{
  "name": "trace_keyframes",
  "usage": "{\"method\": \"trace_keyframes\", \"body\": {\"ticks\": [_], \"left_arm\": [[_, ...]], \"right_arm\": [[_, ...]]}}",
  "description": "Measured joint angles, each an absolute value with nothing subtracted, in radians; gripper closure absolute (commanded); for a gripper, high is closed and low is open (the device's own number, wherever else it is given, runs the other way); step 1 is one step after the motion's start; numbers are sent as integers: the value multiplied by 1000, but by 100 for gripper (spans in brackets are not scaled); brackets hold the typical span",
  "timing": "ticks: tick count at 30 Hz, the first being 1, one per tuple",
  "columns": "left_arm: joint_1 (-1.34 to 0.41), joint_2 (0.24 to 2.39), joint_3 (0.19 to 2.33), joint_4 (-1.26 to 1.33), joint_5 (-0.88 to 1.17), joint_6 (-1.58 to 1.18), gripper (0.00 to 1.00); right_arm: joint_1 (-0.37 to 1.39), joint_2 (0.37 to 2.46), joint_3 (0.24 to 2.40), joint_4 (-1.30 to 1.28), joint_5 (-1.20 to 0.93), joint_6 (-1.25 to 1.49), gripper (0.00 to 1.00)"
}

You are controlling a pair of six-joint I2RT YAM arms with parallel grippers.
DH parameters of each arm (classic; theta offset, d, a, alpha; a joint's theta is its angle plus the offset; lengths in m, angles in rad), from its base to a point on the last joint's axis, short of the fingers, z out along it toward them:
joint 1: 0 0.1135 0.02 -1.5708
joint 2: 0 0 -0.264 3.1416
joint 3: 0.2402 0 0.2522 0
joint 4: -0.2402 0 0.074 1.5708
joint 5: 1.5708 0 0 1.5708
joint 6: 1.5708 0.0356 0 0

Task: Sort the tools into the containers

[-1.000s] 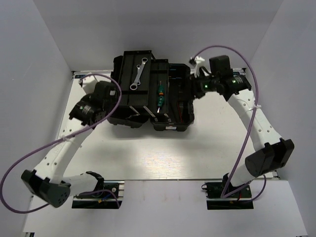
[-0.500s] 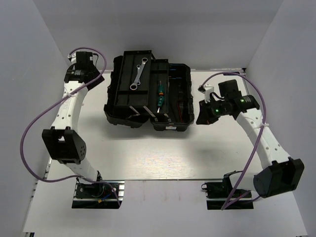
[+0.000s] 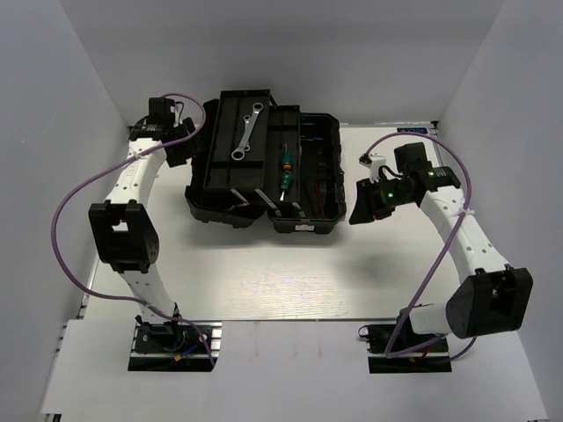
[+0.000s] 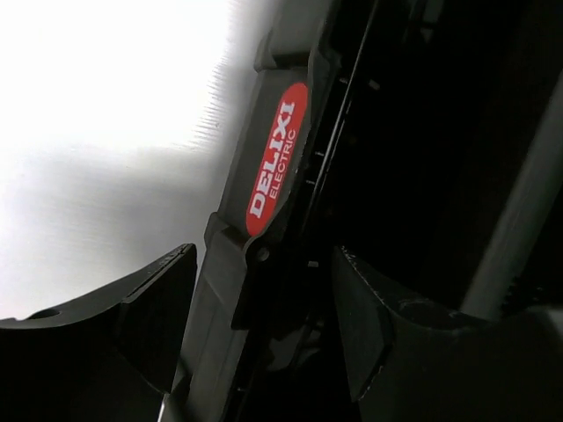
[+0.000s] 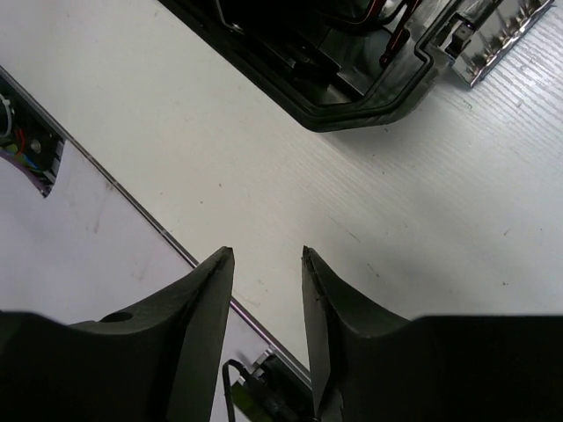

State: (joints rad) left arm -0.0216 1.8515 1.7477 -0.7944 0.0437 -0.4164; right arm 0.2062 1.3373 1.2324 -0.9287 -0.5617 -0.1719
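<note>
Inside open toolbox (image 3: 204, 186): wrench (image 3: 247, 132), screwdriver (image 3: 285, 172).

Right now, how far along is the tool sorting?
Done: a silver wrench and a green-handled screwdriver lie in separate toolbox trays. In hand: nothing; the left tool straddles the box rim, the right tool hangs empty. Left: no loose tools visible outside.

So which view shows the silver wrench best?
Top external: the wrench lies whole on the toolbox. Left wrist shows only the toolbox's labelled edge, right wrist only a corner; neither shows the wrench.
</note>
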Motion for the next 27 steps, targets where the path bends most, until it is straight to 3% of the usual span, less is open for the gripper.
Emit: {"method": "trace_keyframes", "body": {"ticks": [11, 13, 16, 17, 19, 21, 24, 27], "left_arm": [[-15, 1848, 1551, -739, 120, -363, 31], [-15, 1845, 1544, -727, 133, -356, 37], [-17, 1842, 1544, -717, 150, -340, 60], [-18, 1841, 1545, -717, 150, -330, 74], [-18, 1841, 1546, -718, 151, -326, 86], [-18, 1841, 1547, -720, 151, -322, 93], [-19, 1841, 1552, -725, 150, -320, 94], [-23, 1841, 1565, -741, 139, -316, 98]], "right_arm": [[163, 1436, 1273, -939, -591, -171, 54], [157, 1451, 1287, -939, -591, -170, 54], [150, 1470, 1312, -940, -592, -169, 52], [150, 1476, 1320, -941, -592, -170, 52], [148, 1486, 1336, -941, -593, -170, 52], [146, 1497, 1354, -941, -589, -169, 48], [142, 1509, 1374, -928, -576, -155, 34], [141, 1542, 1394, -895, -563, -132, 32]]}}
